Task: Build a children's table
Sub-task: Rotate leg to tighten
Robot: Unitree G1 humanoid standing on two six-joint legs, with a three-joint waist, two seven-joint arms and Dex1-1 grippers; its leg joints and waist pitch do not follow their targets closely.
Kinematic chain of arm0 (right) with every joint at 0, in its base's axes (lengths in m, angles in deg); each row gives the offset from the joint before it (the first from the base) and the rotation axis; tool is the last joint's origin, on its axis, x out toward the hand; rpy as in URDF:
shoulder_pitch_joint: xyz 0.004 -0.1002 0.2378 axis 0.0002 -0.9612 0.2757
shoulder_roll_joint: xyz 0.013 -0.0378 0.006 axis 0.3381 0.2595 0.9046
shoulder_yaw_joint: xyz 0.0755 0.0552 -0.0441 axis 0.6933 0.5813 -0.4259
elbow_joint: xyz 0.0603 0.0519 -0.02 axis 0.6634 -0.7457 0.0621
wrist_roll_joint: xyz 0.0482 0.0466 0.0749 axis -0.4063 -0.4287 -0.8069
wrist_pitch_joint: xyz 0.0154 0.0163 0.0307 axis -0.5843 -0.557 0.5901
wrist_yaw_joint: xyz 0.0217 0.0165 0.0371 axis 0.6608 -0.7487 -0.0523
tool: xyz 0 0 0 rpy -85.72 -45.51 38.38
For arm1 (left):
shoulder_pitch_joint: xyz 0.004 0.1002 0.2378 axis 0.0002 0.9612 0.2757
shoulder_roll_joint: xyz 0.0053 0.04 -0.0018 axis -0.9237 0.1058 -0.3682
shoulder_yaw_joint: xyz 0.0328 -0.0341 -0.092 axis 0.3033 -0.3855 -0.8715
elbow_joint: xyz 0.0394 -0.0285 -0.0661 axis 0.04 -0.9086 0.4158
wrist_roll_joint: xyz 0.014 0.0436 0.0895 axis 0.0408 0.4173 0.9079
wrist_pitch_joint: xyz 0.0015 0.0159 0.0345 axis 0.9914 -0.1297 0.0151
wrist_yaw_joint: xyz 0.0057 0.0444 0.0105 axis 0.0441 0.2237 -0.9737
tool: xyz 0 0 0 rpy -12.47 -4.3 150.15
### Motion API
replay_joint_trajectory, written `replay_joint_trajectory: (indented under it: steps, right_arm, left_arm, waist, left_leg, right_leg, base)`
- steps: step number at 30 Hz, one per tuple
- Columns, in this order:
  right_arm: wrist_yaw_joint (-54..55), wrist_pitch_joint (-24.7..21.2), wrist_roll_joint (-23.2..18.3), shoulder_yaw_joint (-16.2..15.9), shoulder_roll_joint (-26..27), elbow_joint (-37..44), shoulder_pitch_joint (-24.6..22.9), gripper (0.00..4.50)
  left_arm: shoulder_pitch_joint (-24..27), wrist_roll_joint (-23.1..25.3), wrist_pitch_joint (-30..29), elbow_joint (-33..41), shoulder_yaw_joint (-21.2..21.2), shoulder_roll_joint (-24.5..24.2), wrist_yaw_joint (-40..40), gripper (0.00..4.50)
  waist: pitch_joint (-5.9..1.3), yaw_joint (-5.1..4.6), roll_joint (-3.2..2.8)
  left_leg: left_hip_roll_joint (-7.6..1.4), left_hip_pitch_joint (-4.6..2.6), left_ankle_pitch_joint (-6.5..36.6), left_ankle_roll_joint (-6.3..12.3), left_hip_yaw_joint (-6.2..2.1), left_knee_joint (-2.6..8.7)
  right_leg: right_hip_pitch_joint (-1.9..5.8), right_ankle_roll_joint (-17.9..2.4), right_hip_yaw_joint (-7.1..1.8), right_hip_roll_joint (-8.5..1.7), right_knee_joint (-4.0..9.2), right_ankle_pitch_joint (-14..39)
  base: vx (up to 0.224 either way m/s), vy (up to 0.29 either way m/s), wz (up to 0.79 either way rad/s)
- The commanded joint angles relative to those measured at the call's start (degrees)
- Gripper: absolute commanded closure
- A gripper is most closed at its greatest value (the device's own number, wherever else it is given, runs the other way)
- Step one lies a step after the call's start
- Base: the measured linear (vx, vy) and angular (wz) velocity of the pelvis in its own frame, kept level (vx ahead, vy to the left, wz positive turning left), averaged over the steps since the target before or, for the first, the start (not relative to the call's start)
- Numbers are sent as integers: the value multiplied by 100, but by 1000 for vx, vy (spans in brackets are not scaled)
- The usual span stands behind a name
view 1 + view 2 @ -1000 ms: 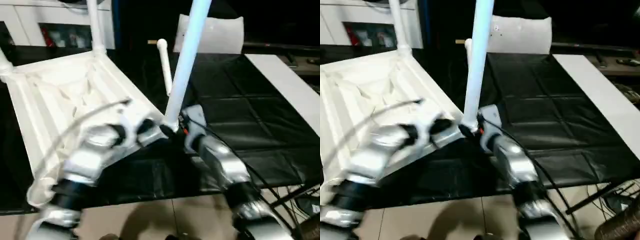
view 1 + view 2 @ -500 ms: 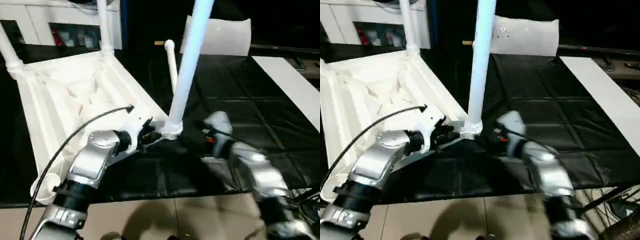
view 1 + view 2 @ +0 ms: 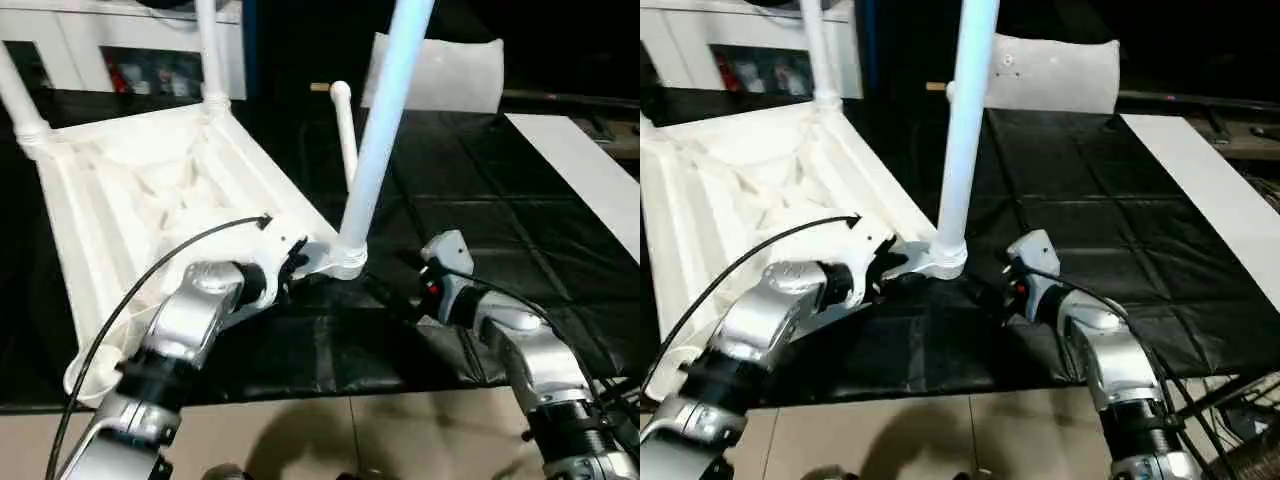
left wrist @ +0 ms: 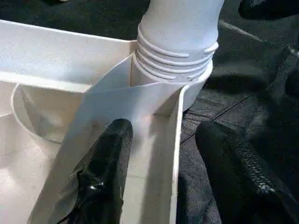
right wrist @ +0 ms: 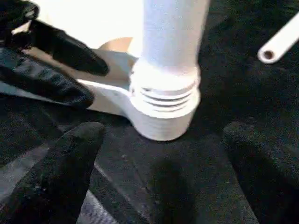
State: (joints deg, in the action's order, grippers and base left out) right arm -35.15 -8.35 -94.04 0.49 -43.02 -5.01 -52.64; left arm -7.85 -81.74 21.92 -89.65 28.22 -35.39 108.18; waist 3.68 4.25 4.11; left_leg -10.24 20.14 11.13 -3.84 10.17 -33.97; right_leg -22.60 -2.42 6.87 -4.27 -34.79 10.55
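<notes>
Plastic sets the terms: the white ribbed rectangular tabletop [image 3: 140, 200] lies underside up on the black-covered bench [image 3: 520, 230], light and stiff by its look. Beside its near corner socket [image 3: 345, 262], the left hand [image 3: 290, 262] gapes half open, holding nothing. Left wrist view: black fingers [image 4: 100, 182] straddle the tabletop's rim. Right wrist view: the right hand [image 5: 163, 186], wide open and empty, faces the seated long white tapered leg [image 5: 170, 42]; grasp low, near the threads. Open bench lies beyond.

A white leg [image 4: 180, 28] stands screwed into the tabletop's [image 4: 60, 51] corner socket, the left gripper's [image 4: 163, 168] fingers parted astride the rim.
</notes>
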Motion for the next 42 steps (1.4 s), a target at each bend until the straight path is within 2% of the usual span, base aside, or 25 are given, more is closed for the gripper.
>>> replay_joint_trajectory:
  steps: [1, 2, 4, 5, 6, 9, 11, 14, 16, 17, 18, 19, 20, 22, 23, 25, 26, 30, 32, 34, 36, 37, 38, 40, 42]
  right_arm:
    - [-70, -90, 1, -13, -98, 141, -33, 0]
    - [-86, -96, 6, -37, -111, 148, -35, 0]
    - [-125, -109, 9, -79, -126, 179, -47, 0]
    - [-135, -113, 6, -84, -126, 184, -49, 0]
    - [-142, -107, 20, -103, -138, 189, -54, 0]
    - [-155, 9, 121, -200, -204, 186, -81, 0]
    - [-108, 21, 129, -186, -212, 170, -73, 0]
    - [-84, 15, 131, -159, -226, 168, -55, 0]
    - [-73, 22, 137, -148, -241, 146, -31, 0]
    - [-70, 25, 139, -147, -243, 141, -27, 0]
    - [-69, 25, 133, -153, -251, 135, -17, 0]
    - [-68, 30, 129, -165, -260, 124, -3, 0]
    - [-67, 34, 129, -169, -262, 116, 4, 0]
    - [-70, 72, 144, -191, -266, 41, 68, 0]
    - [-70, 73, 145, -191, -266, 39, 70, 0]
    - [-90, 105, 156, -210, -276, 7, 102, 0]
    - [-90, 106, 157, -211, -277, 5, 104, 0]
    - [-110, 131, 158, -224, -297, -42, 155, 0]
    - [-116, 132, 154, -220, -300, -51, 164, 0]
    - [-138, 177, 159, -227, -315, -81, 196, 0]
    - [-153, 200, 158, -229, -319, -102, 210, 0]
    - [-214, 285, 160, -241, -343, -151, 241, 0]
    - [-216, 287, 159, -241, -344, -153, 242, 0]
    - [-517, 442, 59, -254, -400, -281, 359, 0]
    - [-692, 486, 4, -274, -428, -317, 412, 0]
  left_arm:
    - [-27, 151, -46, -324, 53, -3, -104, 199]
    - [-71, 161, -46, -397, 26, 12, -163, 215]
    - [-167, 161, -93, -553, 7, 21, -214, 215]
    - [-183, 163, -107, -579, 9, 19, -214, 215]
    - [-218, 186, -137, -629, 48, -6, -194, 250]
    - [-294, 254, -248, -687, 208, -100, -92, 254]
    - [-309, 409, -274, -542, 376, -217, -59, 275]
    - [-305, 509, -303, -276, 480, -328, -29, 297]
    - [-290, 468, -448, -30, 487, -374, 33, 306]
    - [-285, 457, -488, 15, 485, -379, 43, 338]
    - [-273, 448, -576, 118, 530, -419, 94, 342]
    - [-268, 470, -656, 199, 613, -480, 141, 339]
    - [-270, 492, -675, 213, 649, -505, 148, 339]
    - [-288, 599, -771, 162, 786, -589, 124, 362]
    - [-289, 601, -773, 160, 788, -590, 123, 379]
    - [-304, 598, -794, 92, 802, -587, 153, 382]
    - [-305, 597, -796, 91, 806, -588, 159, 381]
    - [-317, 538, -724, 127, 877, -609, 358, 423]
    - [-319, 525, -690, 134, 885, -612, 382, 438]
    - [-278, 416, -260, 178, 996, -712, 704, 438]
    - [-254, 382, -189, 190, 1029, -755, 812, 438]
    - [-150, 304, 451, 213, 1136, -887, 1248, 438]
    - [-147, 301, 472, 213, 1139, -890, 1263, 438]
    - [19, 266, 1672, 128, 1310, -1231, 2044, 438]
    - [83, 155, 1641, 133, 1270, -1296, 2266, 438]
  waist:
    - [-343, 18, -64]
    - [-331, 26, -74]
    - [-318, 34, -65]
    - [-318, 35, -65]
    - [-317, 42, -67]
    - [-316, 43, -71]
    - [-323, 37, -64]
    - [-325, -1, -68]
    - [-334, -37, -74]
    - [-338, -45, -74]
    - [-339, -44, -61]
    - [-354, -41, -68]
    - [-358, -38, -73]
    - [-379, -30, -63]
    - [-384, -28, -66]
    - [-375, -29, -69]
    - [-364, -30, -70]
    - [-326, -49, -73]
    - [-340, -46, -72]
    - [-365, -47, -62]
    - [-375, -41, -70]
    - [-382, -33, -64]
    - [-387, -38, -68]
    - [-370, -19, -59]
    - [-352, 20, -66]
  left_leg:
    - [-338, -16, 1184, 301, -149, 400]
    - [-337, -36, 1284, 279, -151, 402]
    - [-330, -57, 1443, 231, -163, 404]
    - [-327, -60, 1461, 224, -166, 405]
    - [-335, -69, 1506, 206, -175, 409]
    - [-337, -56, 1551, 175, -193, 421]
    - [-344, -49, 1554, 169, -208, 431]
    - [-356, -44, 1589, 163, -216, 436]
    - [-358, -21, 1476, 191, -213, 436]
    - [-360, -16, 1447, 194, -210, 435]
    - [-363, -20, 1408, 212, -209, 436]
    - [-375, -17, 1243, 243, -193, 425]
    - [-378, -10, 1183, 256, -194, 427]
    - [-379, -6, 951, 316, -175, 408]
    - [-376, 3, 881, 329, -174, 408]
    - [-366, 11, 796, 367, -159, 405]
    - [-364, 10, 859, 357, -158, 409]
    - [-350, -15, 1233, 261, -171, 418]
    - [-355, -16, 1230, 242, -182, 418]
    - [-365, -7, 1099, 268, -180, 418]
    - [-375, -5, 967, 288, -176, 416]
    - [-369, 5, 892, 328, -175, 411]
    - [-374, 5, 856, 324, -168, 413]
    - [-359, 0, 890, 368, -154, 415]
    - [-365, -28, 992, 339, -138, 417]
  right_leg:
    - [289, -577, -397, -542, 600, 2180]
    - [274, -504, -391, -547, 636, 2431]
    - [255, -348, -369, -552, 695, 2847]
    - [252, -316, -363, -552, 706, 2913]
    - [246, -277, -357, -558, 720, 2988]
    - [253, -202, -344, -561, 727, 3061]
    - [266, -187, -337, -575, 727, 3063]
    - [266, -238, -340, -582, 721, 3007]
    - [280, -354, -355, -573, 682, 2751]
    - [283, -377, -360, -569, 665, 2675]
    - [285, -408, -363, -575, 663, 2624]
    - [290, -554, -387, -578, 615, 2296]
    - [295, -606, -392, -574, 594, 2166]
    - [312, -799, -405, -562, 518, 1640]
    - [324, -835, -405, -558, 501, 1530]
    - [331, -890, -406, -554, 496, 1393]
    - [336, -878, -402, -560, 519, 1529]
    - [309, -600, -378, -570, 639, 2433]
    - [309, -547, -381, -574, 638, 2467]
    - [313, -612, -396, -563, 589, 2119]
    - [314, -735, -403, -560, 534, 1772]
    - [324, -787, -407, -563, 521, 1595]
    - [329, -820, -414, -558, 498, 1492]
    - [328, -848, -414, -565, 507, 1544]
    - [301, -789, -425, -573, 530, 1807]
  base:
    - [0, 0, 0]
    - [0, 0, 0]
    - [0, 0, 0]
    - [0, 0, 0]
    - [0, 0, 0]
    - [0, 0, 0]
    - [0, 0, 0]
    - [0, 0, 0]
    - [0, 0, 0]
    - [0, 0, 0]
    - [0, 0, 0]
    - [0, 0, 0]
    - [51, -1, 5]
    - [0, 0, 0]
    - [0, 0, 0]
    - [0, 0, 0]
    - [0, 0, 0]
    - [0, 0, 0]
    - [0, 0, 0]
    - [0, 0, 0]
    - [0, 0, 0]
    - [0, 0, 0]
    - [0, 0, 0]
    - [0, 0, 0]
    - [0, 0, 0]
